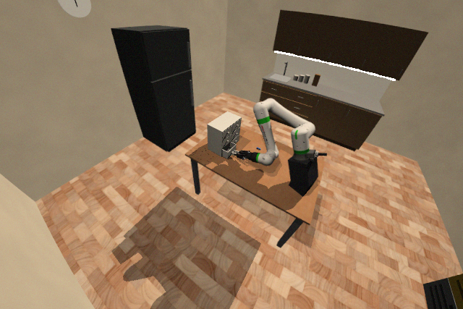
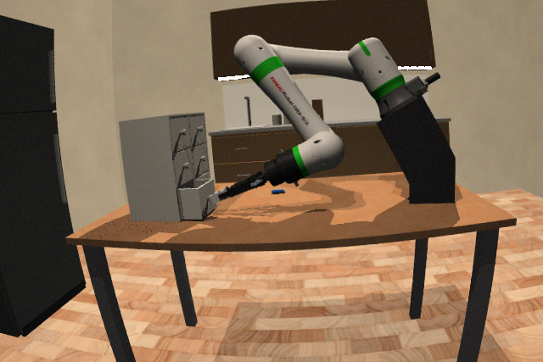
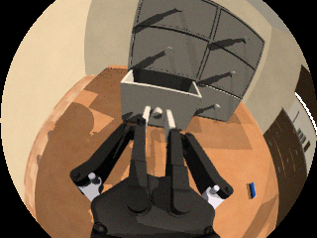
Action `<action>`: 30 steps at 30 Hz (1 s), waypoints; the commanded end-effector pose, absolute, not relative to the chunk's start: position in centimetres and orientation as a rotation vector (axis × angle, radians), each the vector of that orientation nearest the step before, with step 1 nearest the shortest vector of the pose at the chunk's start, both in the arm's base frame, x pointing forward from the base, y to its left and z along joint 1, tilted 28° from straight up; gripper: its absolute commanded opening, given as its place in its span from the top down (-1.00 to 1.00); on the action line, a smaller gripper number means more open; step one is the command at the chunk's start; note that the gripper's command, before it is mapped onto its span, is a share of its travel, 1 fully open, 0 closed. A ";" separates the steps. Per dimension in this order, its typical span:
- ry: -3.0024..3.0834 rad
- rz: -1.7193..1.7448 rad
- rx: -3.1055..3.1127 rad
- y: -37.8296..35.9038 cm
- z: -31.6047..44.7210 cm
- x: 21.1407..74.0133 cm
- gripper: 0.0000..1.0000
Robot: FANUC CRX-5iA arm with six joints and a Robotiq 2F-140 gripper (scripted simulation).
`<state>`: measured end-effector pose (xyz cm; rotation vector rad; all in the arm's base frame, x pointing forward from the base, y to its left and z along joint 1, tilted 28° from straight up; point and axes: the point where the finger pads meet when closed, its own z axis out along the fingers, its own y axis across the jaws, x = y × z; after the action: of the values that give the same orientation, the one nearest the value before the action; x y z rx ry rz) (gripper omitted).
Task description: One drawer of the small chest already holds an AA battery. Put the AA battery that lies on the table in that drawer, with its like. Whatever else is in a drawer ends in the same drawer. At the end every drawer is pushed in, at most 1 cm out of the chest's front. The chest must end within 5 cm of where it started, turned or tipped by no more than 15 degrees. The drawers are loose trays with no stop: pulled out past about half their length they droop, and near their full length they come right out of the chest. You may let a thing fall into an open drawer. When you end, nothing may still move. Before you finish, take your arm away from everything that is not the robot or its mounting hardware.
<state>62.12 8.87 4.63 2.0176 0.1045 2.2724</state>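
The grey chest [image 1: 215, 141] [image 2: 148, 169] [image 3: 170, 37] stands upright at the table's far end from the arm's base. Its bottom left drawer [image 2: 191, 203] [image 3: 141, 99], as the wrist view shows it, is partly out and looks level. The inside is dark and no contents can be made out. My gripper [image 1: 234, 153] [image 2: 215, 198] [image 3: 157, 114] is slightly open, its fingertips on either side of that drawer's knob, with gaps beside the knob in the wrist view. The blue AA battery [image 1: 258, 148] [image 2: 277, 192] [image 3: 253, 190] lies on the table, away from the fingers.
The other drawers look pushed in, with knobs [image 3: 169, 49] [image 3: 232, 73] sticking out above and beside the open one. The arm's black pedestal [image 1: 303, 174] [image 2: 421, 160] stands at the table's opposite end. The forearm hangs above the table between pedestal and chest.
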 end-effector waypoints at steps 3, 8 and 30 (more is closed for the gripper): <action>0.106 2.274 2.017 8.9 3.7 60.2 0.60; 0.106 2.274 2.017 8.8 2.8 58.4 0.60; 0.106 2.274 2.017 9.9 10.1 52.2 0.60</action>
<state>52.82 9.76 9.39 2.0150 0.1062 2.2763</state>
